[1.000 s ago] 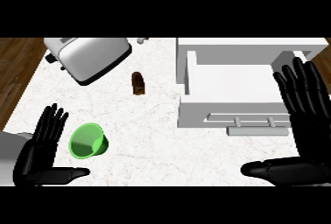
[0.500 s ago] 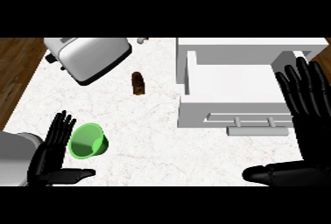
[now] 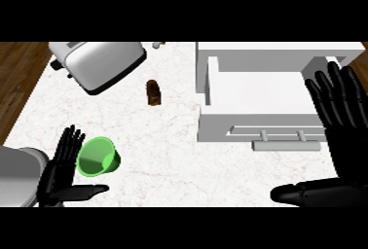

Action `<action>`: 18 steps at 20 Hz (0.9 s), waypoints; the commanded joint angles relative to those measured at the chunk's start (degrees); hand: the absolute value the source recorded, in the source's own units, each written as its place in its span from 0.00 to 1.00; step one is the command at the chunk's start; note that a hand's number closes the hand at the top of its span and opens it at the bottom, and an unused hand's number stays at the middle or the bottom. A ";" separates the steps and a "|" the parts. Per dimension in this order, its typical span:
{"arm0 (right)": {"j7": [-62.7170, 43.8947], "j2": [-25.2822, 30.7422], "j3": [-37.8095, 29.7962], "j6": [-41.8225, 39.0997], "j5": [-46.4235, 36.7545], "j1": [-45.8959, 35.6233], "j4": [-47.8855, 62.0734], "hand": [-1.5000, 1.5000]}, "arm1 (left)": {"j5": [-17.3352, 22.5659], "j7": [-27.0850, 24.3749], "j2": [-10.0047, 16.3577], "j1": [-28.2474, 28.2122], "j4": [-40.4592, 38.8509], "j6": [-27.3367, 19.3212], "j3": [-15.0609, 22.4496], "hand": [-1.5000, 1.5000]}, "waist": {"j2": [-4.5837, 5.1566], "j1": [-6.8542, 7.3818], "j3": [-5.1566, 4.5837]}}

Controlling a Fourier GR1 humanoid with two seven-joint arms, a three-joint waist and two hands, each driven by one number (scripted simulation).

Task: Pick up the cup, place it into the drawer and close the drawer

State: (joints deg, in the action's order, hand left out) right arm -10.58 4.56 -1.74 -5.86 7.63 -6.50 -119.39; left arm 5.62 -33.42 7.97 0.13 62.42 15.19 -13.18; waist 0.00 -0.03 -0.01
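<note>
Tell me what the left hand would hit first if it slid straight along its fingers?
Probably the toaster: the left hand points up the counter, the green cup lying just right of that line. Depth is unclear; it might brush the cup.

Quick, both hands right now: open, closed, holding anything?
Left hand: open, fingers straight, beside the cup, holding nothing.
Right hand: open, fingers straight, holding nothing.

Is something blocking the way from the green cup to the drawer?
Nothing visible does. Only bare counter lies between the cup and the open drawer. The brown item and toaster stand farther back, off that path.
</note>
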 commanded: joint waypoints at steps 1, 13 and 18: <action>0.67 -0.28 0.53 0.11 -1.24 -0.25 1.47 0.00 | -2.17 -7.46 0.16 1.72 -9.35 -0.33 -0.17 0.00 | 0.03 -0.04 -0.01; -2.62 1.04 -2.08 -0.88 2.60 -1.32 -1.42 0.00 | -1.81 -12.05 2.55 9.21 -20.35 2.07 0.36 0.00 | 0.00 -0.01 0.00; 1.22 0.08 -0.54 -2.13 1.32 2.70 -1.79 0.00 | -0.90 -16.36 2.37 14.71 -30.01 2.90 -1.16 0.00 | 0.04 -0.28 -0.02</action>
State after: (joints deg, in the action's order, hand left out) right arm -8.66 4.43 -2.31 -7.45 8.29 -5.08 -118.99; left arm 3.76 -47.83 10.25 11.51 37.08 16.53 -13.63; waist 0.03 -0.18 -0.02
